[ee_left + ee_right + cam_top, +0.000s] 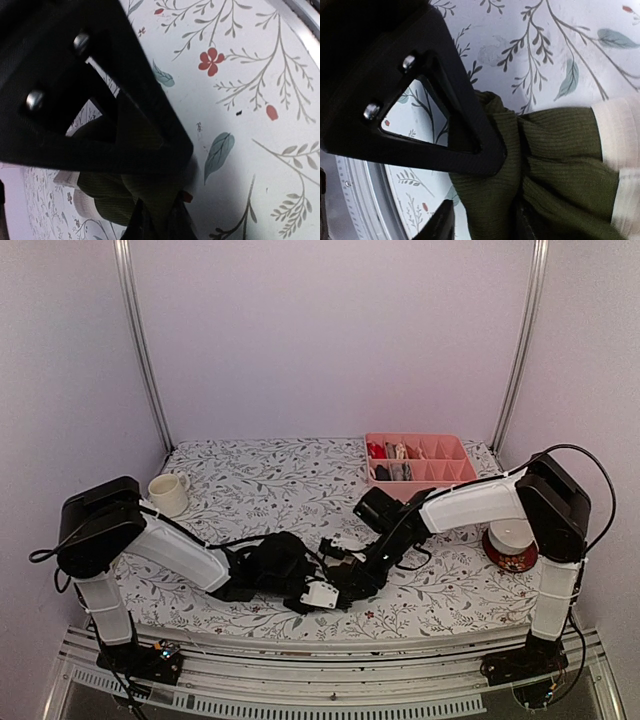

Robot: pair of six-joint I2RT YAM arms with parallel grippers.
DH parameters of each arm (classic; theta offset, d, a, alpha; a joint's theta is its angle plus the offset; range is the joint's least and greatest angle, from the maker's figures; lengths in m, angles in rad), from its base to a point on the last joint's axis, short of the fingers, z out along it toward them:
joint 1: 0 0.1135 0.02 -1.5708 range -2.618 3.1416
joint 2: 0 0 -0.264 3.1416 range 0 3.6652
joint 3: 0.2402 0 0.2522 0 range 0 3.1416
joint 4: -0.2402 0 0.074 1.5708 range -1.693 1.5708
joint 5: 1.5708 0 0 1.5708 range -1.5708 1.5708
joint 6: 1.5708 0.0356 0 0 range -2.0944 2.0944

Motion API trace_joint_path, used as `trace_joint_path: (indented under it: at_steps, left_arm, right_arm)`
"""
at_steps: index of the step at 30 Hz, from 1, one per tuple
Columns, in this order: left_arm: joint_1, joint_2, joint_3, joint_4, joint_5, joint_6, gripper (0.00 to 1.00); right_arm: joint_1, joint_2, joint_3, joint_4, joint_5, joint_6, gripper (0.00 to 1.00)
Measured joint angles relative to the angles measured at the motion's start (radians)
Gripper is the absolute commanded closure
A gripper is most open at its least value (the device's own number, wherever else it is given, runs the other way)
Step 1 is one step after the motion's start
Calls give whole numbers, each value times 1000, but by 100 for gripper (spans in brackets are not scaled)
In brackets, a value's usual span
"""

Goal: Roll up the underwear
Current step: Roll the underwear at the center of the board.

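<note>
The underwear (560, 150) is dark olive ribbed cloth with a cream waistband, bunched near the table's front edge (322, 593). Both arms meet over it. My left gripper (165, 195) is shut on a fold of the olive cloth, which is squeezed between its black fingers (150, 125). My right gripper (465, 192) stands open from the other side, and cloth still lies in the gap, pressing against its upper finger (470, 125). In the top view the left gripper (292, 585) and right gripper (348, 578) sit close together.
A pink divided tray (415, 436) with rolled garments stands at the back right. A white mug (168, 494) is at the left. A red-and-white round container (510, 545) sits by the right arm. The metal front rail (360, 200) runs just beyond the cloth.
</note>
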Motion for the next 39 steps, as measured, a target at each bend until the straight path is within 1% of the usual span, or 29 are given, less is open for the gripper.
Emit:
trace_joint_path:
  at_steps: [3,6,9,12,15,22,25,28,30,33,39]
  left_arm:
    - [1,7,45,-71,60,-42,100]
    - [11,15,92,-153,129,-87,100]
    - [30,32,145,-234,199,-128,100]
    - [58,53,204,-317,264,-164,100]
    - [85,83,272,-402,327,-194,100]
    - [140,159,415,-581,465,-245,100]
    - [152,184,459,-638,497,-256,100]
    - [163,209,503,-695,525,-266,100]
    - [169,227,539,-739,541,-277,100]
    - [179,253,588,-800,564,-291,100]
    - [214,336,718,-955,653,-304,100]
  right_arm:
    - [5,-76,-69,13,46,27,36]
    - [6,-189,-157,42,115,58,30]
    - [9,-305,-243,106,187,85,26]
    - [27,-418,-320,173,295,108,23]
    - [74,-501,-370,224,438,117,22]
    - [282,-699,-487,380,784,73,21]
    - [347,-807,-546,468,868,25,21]
    - [365,-890,-596,539,903,-18,21]
    - [367,-918,-617,579,916,-47,22]
    - [378,-907,-625,605,921,-76,23]
    - [429,-777,-625,645,917,-148,29]
